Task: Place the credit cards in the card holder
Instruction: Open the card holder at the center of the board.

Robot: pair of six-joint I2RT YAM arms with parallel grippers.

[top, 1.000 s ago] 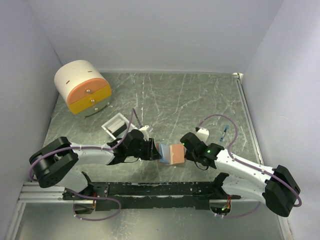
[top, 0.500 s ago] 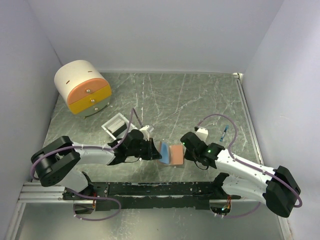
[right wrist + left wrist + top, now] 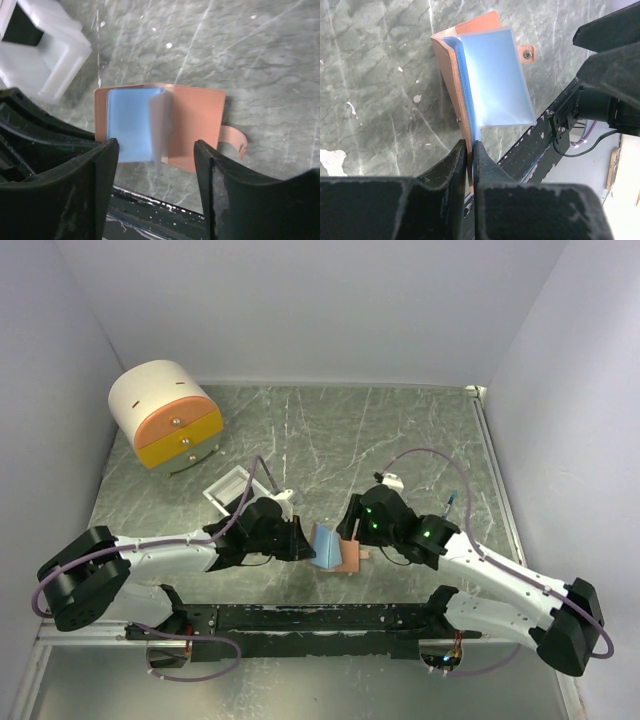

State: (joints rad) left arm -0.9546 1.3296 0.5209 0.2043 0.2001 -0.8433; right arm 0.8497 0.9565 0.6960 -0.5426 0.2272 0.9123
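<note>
From above, the card holder (image 3: 341, 553) lies open on the green marbled table (image 3: 400, 440), near its front edge and between the two arms, its pale blue leaves tilted up on the left and its salmon cover on the right. The left gripper (image 3: 307, 545) meets it from the left, and the right gripper (image 3: 353, 537) hangs just over its right half. A small white open box (image 3: 231, 490) sits just behind the left arm, and a round cream-and-orange drawer unit (image 3: 165, 427) stands well apart in the far left corner. Through the left wrist camera, the left gripper (image 3: 470, 148) is clenched on the near edge of the card holder (image 3: 487, 75), whose blue pockets fan upward; the snap tab (image 3: 526, 53) sticks out on the far side. Through the right wrist camera, the right gripper (image 3: 156, 148) is spread wide and grasps nothing. The card holder (image 3: 192, 120) is held partly open below the gap between its fingers (image 3: 100, 180), with the white box (image 3: 45, 55) at upper left.
</note>
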